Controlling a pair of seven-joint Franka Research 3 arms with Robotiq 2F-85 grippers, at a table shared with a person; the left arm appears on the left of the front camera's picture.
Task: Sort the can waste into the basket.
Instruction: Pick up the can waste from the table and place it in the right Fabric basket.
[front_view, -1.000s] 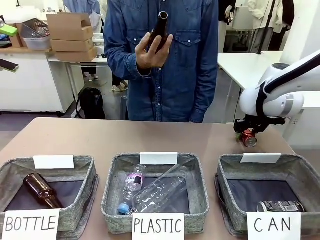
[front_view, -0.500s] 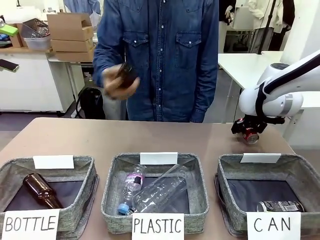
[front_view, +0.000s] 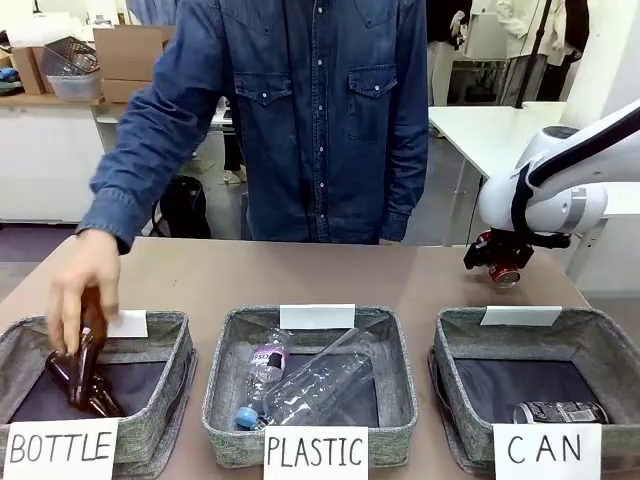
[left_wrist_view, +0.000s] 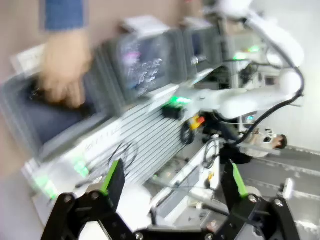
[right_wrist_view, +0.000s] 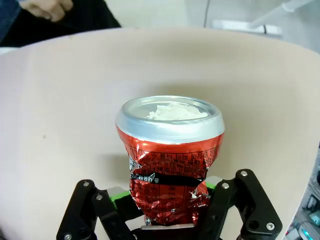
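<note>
A red dented can (front_view: 503, 274) rests on the table's far right, behind the grey basket signed "CAN" (front_view: 450, 350), with my right gripper (front_view: 497, 262) shut on it. In the right wrist view the red can (right_wrist_view: 170, 155) lies on its side with its silver top showing, pinched low between my right gripper (right_wrist_view: 170, 212) fingers. A dark printed can (front_view: 560, 412) lies on its side in the front of that basket. My left gripper (left_wrist_view: 174, 182) stands open, with nothing between its green-padded fingers, in a blurred view of the baskets.
A person in a denim shirt stands across the table; their hand (front_view: 85, 295) lowers a brown bottle into the "BOTTLE" basket (front_view: 170, 360), where another brown bottle lies. The middle "PLASTIC" basket (front_view: 225, 380) holds clear plastic bottles.
The person's hand came down from chest height with the brown bottle into the "BOTTLE" basket. My right gripper has closed on the red can.
</note>
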